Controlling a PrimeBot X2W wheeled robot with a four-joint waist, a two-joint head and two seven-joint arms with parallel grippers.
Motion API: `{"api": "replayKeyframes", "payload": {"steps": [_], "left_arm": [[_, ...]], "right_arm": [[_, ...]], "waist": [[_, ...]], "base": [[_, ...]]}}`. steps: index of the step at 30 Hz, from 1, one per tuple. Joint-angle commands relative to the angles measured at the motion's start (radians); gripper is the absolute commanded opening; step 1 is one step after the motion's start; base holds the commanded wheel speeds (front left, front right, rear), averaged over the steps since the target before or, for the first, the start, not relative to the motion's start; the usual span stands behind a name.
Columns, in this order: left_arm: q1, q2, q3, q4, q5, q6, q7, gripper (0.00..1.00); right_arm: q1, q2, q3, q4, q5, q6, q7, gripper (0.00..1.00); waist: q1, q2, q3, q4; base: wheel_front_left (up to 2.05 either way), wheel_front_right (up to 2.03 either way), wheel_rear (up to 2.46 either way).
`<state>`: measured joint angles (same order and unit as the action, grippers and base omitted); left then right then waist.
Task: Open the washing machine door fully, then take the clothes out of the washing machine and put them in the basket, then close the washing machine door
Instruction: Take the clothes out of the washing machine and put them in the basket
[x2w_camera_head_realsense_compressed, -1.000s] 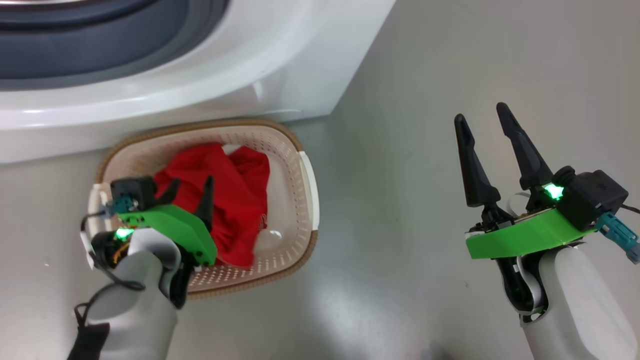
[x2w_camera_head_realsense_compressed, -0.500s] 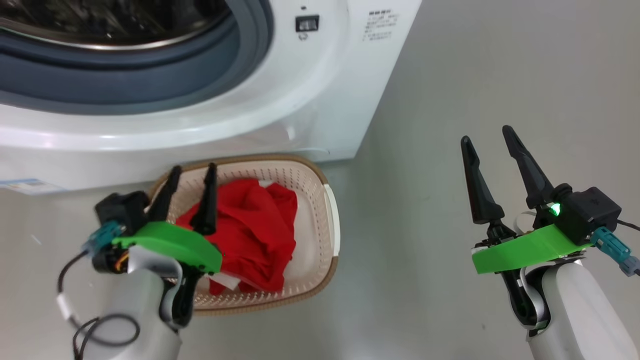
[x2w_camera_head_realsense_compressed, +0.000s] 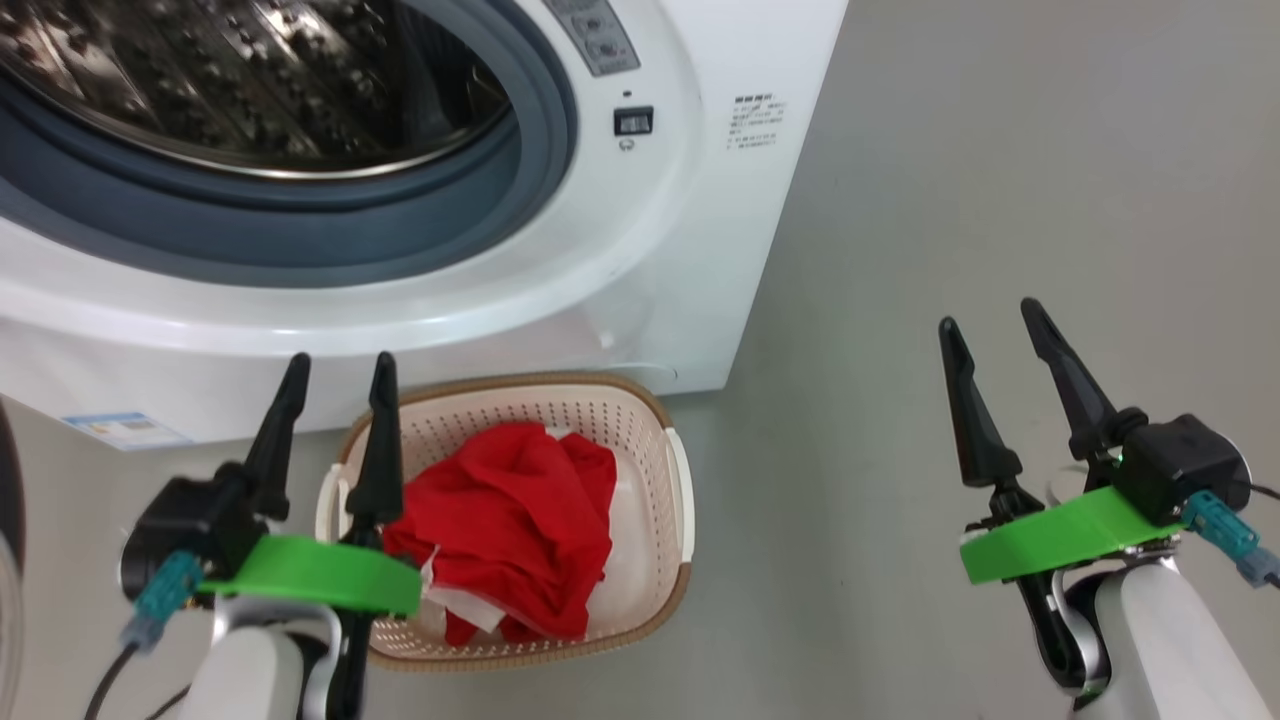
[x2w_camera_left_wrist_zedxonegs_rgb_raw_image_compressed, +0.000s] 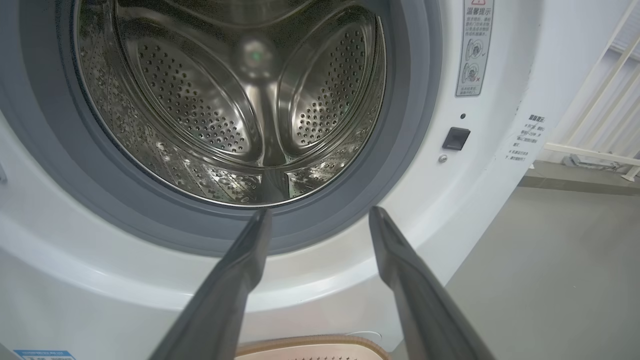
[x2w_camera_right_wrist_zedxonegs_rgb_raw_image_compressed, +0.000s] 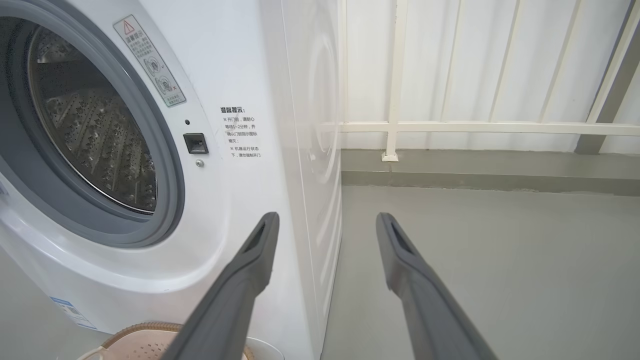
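Washing machine (x2w_camera_head_realsense_compressed: 650, 250): round opening uncovered, steel drum (x2w_camera_left_wrist_zedxonegs_rgb_raw_image_compressed: 225, 115) exposed.
Basket (x2w_camera_head_realsense_compressed: 672, 470): on floor just before machine's front base.
Clothes (x2w_camera_head_realsense_compressed: 520, 520): red heap inside basket.
Left gripper (x2w_camera_head_realsense_compressed: 340, 360): before machine front, fingers spread wide, nothing held.
Right gripper (x2w_camera_head_realsense_compressed: 988, 315): beyond machine's right corner, fingers spread wide, nothing held.

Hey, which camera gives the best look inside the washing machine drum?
The left wrist view. It looks almost straight into the drum, showing the perforated steel wall, paddles and back. The head view catches its lower part from above; the right wrist view sees it at a steep slant, cropped at the left edge.
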<state>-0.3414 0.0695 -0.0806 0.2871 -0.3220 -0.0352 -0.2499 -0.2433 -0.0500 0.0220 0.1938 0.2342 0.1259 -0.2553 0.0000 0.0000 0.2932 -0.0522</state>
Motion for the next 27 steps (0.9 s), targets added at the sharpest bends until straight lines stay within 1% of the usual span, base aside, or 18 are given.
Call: {"api": "replayKeyframes", "payload": {"steps": [1,9,17,27], "left_arm": [[0.024,0.017,0.04,-0.043,0.012,0.005,-0.012,1.0],[0.116,0.009,0.072,-0.158,0.032,-0.006,-0.012,1.0],[0.206,0.005,0.089,-0.229,0.039,0.0,-0.012,1.0],[0.293,-0.001,0.109,-0.284,0.046,0.019,-0.012,1.0]], "right_arm": [[0.012,0.0,0.018,-0.023,-0.018,0.005,-0.006,1.0],[0.051,0.0,0.008,-0.045,-0.038,0.005,-0.006,1.0],[0.098,0.0,0.002,-0.073,-0.048,0.005,-0.006,1.0],[0.156,0.0,-0.008,-0.098,-0.07,0.005,-0.006,1.0]], "waist": [[0.0,0.0,-0.029,0.006],[0.0,0.0,-0.086,0.017],[0.0,0.0,-0.135,0.018],[0.0,0.0,-0.194,0.016]], "base": [[0.0,0.0,0.0],[0.0,0.0,0.0],[0.0,0.0,0.0],[0.0,0.0,0.0]]}}
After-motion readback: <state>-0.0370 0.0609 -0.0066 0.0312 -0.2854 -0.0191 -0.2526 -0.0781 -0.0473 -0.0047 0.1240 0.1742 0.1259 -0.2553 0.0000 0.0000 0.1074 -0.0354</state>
